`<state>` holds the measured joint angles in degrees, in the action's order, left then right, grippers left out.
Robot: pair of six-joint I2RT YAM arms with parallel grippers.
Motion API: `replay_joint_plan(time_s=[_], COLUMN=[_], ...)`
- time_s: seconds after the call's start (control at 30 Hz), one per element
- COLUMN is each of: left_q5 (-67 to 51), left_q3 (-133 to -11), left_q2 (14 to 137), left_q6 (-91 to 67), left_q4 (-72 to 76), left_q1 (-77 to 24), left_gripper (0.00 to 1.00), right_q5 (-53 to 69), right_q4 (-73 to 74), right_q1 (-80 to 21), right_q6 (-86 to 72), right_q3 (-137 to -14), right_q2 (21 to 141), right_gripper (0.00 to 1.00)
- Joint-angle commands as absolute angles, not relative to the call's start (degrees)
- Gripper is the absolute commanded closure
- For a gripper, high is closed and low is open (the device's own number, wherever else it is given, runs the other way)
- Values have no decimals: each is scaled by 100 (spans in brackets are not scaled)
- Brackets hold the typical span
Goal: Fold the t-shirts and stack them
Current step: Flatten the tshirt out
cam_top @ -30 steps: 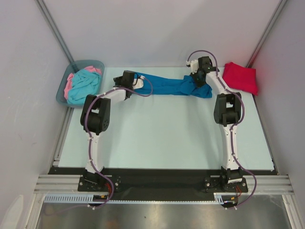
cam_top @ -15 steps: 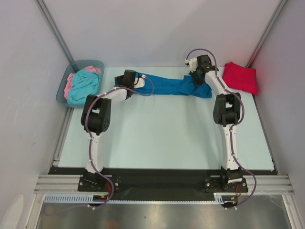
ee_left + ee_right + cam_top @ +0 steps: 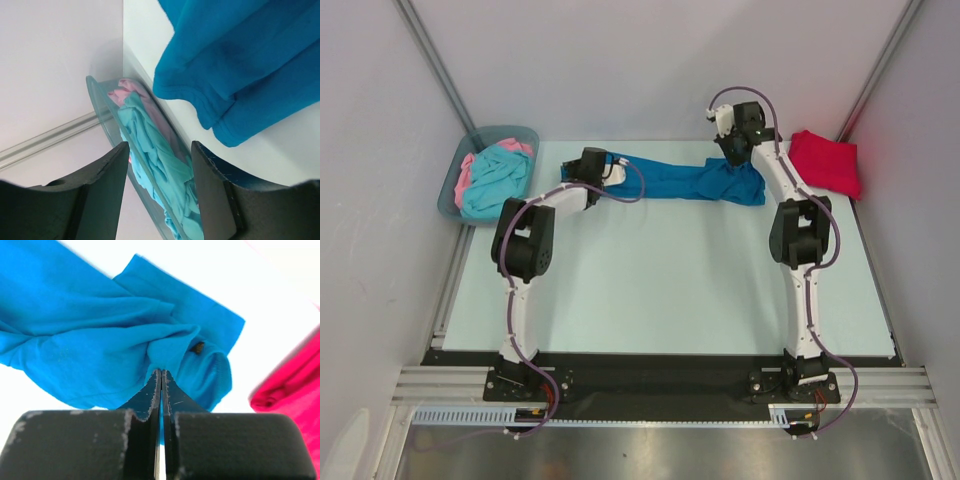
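Observation:
A deep blue t-shirt [image 3: 670, 182] lies stretched across the back of the table. My right gripper [image 3: 728, 160] is shut on a raised fold of this blue cloth [image 3: 125, 335], with its jaws pressed together [image 3: 161, 372]. My left gripper [image 3: 580, 172] hovers at the shirt's left end, open [image 3: 160, 150], with nothing between its fingers. The blue hem [image 3: 235, 75] lies just beside it. A bright red t-shirt [image 3: 826, 162] sits folded at the back right, its edge [image 3: 295, 385] showing in the right wrist view. Turquoise [image 3: 492, 180] and pink [image 3: 466, 172] t-shirts are crumpled in the bin.
The grey-blue plastic bin [image 3: 448, 200] stands at the back left corner against the wall; its rim [image 3: 107, 115] is straight ahead of the left fingers. White walls and metal rails enclose the table on three sides.
The right gripper has closed on the blue shirt and drawn up and back a little, bunching the cloth under it. The left arm has barely moved.

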<state>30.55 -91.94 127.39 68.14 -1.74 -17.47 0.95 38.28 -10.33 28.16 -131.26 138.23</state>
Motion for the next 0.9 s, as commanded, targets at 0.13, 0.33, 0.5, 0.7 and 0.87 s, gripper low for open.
replay_joint_plan(time_s=[0.13, 0.33, 0.5, 0.7, 0.87], left_q5=[2243, 2039, 1995, 1951, 2056], left_q3=[-8596, -8174, -8366, -8789, -8877], left_q2=[12270, 12208, 12278, 12313, 12313], left_q6=[7189, 7707, 7787, 7796, 7770], left_q4=[-185, 228, 501, 449, 439], left_q1=[-1732, -1600, -1529, -1521, -1529], left_gripper=[42, 40, 36, 31, 27], right_q5=[35, 0, -157, -184, -246], right_q4=[3761, 3762, 3744, 3709, 3674], right_q1=[-967, -949, -958, -984, -1011], right_q6=[2892, 2935, 2953, 2988, 3050], right_q3=[-13210, -13078, -12982, -12981, -12990], right_q2=[13236, 13201, 13192, 13184, 13184], right_gripper=[100, 100, 100, 100, 100])
